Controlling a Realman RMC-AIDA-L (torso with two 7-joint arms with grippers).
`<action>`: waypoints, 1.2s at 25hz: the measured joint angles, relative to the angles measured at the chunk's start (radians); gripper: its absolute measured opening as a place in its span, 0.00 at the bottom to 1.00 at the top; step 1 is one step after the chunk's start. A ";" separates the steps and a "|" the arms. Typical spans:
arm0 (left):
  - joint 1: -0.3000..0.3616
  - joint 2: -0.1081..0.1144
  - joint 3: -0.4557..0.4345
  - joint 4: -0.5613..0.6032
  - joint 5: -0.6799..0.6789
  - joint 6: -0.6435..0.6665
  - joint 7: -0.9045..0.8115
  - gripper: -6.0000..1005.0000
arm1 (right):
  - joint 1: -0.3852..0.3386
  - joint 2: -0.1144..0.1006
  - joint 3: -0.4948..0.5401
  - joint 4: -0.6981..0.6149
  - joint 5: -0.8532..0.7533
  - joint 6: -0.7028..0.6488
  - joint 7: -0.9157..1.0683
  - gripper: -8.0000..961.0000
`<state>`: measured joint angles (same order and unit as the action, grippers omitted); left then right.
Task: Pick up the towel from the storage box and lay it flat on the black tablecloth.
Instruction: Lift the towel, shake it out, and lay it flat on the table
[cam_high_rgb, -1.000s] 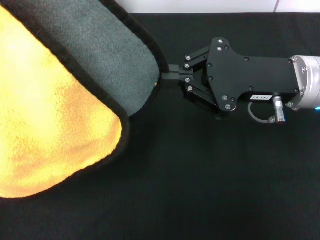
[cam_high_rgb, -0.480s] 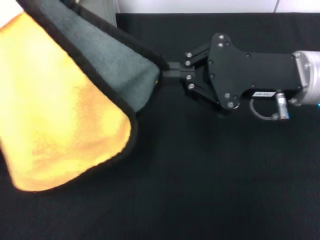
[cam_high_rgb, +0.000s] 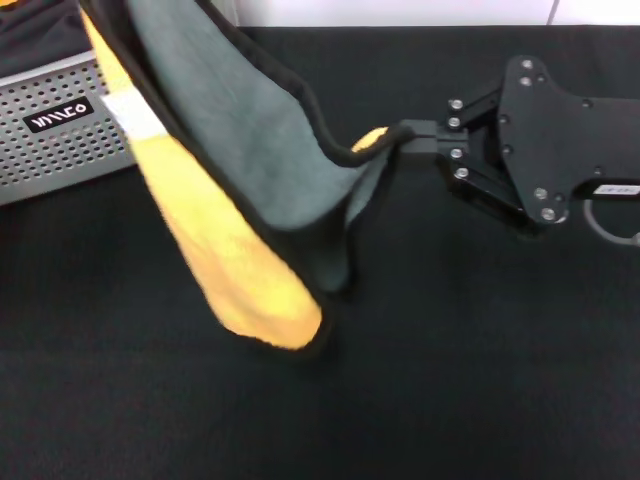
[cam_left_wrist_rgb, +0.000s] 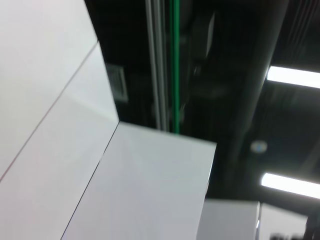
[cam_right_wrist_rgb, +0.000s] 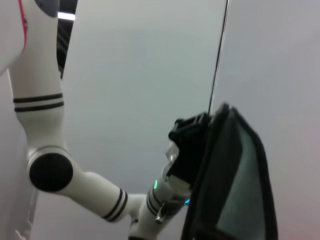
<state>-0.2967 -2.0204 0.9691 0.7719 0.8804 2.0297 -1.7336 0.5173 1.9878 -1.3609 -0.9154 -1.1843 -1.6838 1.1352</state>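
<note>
A large plain black tablecloth (cam_high_rgb: 420, 380) covers the table, with a pale wall strip along its far edge. On it, at the far left, stands the pale grey perforated plastic storage box (cam_high_rgb: 50, 130), its black label with white lettering facing the camera.

The square plush towel (cam_high_rgb: 250, 180), grey-green on one face and yellow-orange on the other with a black stitched hem, hangs in the air just right of the box. It stretches between two held corners. One corner runs up out of the head view beside the box; the right wrist view shows the left tool (cam_right_wrist_rgb: 192, 145) closed on the towel's hem (cam_right_wrist_rgb: 210, 165) there. The other corner lies well to the right of the box, pinched between the closed fingertips of the right tool (cam_high_rgb: 405, 137), with a flash of orange at the pinch.

Between the two, the cloth sags into a fold whose lowest orange edge hangs near the tablecloth; whether it touches cannot be told. A small white tag (cam_high_rgb: 135, 112) shows on the hem close to the box.

Right of the box, the tablecloth in front of and below the towel lies bare and flat, out to the near edge.
</note>
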 joint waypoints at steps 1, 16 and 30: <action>0.004 0.003 0.000 0.000 0.023 0.000 0.018 0.03 | -0.022 0.004 0.015 -0.044 -0.023 0.001 0.024 0.02; 0.084 0.061 -0.003 -0.037 0.211 0.002 0.268 0.03 | -0.271 0.025 0.182 -0.426 -0.087 -0.105 0.274 0.02; 0.198 0.051 0.225 0.125 0.178 0.010 0.371 0.03 | -0.324 0.028 0.287 -0.425 -0.030 -0.383 0.352 0.02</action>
<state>-0.0985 -1.9693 1.1939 0.8971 1.0584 2.0397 -1.3630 0.1934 2.0160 -1.0739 -1.3404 -1.2138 -2.0668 1.4872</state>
